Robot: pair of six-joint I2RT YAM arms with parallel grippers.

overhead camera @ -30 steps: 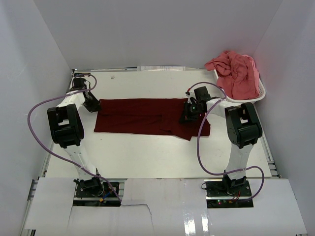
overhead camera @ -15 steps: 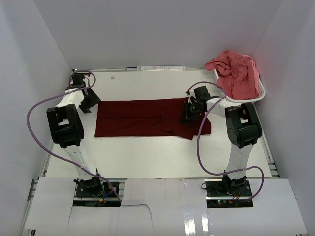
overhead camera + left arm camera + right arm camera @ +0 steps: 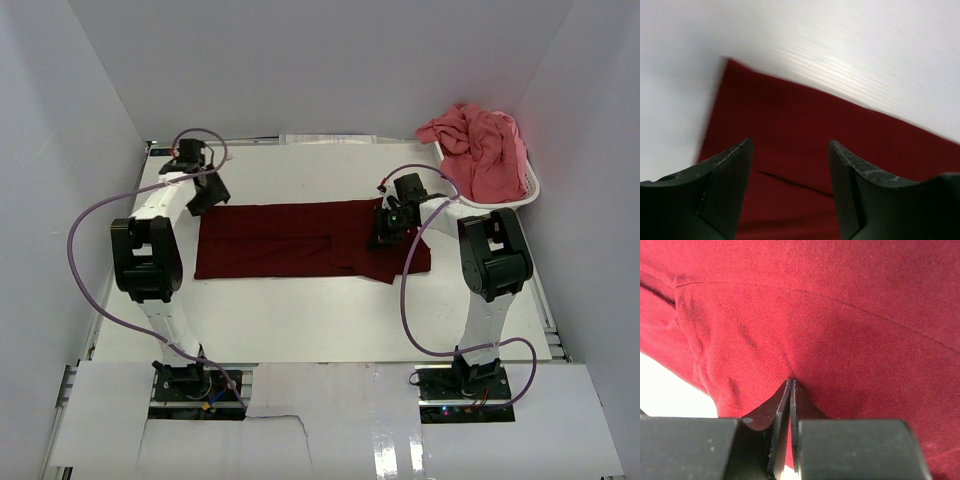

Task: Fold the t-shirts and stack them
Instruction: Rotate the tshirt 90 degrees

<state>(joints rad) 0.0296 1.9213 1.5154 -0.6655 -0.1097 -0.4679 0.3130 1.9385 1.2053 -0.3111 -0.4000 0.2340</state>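
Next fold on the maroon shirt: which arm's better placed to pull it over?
Right. The right claw is shut on a pinch of the maroon shirt near its right end. The left claw is open above the shirt's far left corner, gripping nothing.

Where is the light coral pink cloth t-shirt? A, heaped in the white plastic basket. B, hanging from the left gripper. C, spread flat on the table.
A: the coral pink t-shirt lies bunched in the white plastic basket; the dark maroon t-shirt is the flat one.
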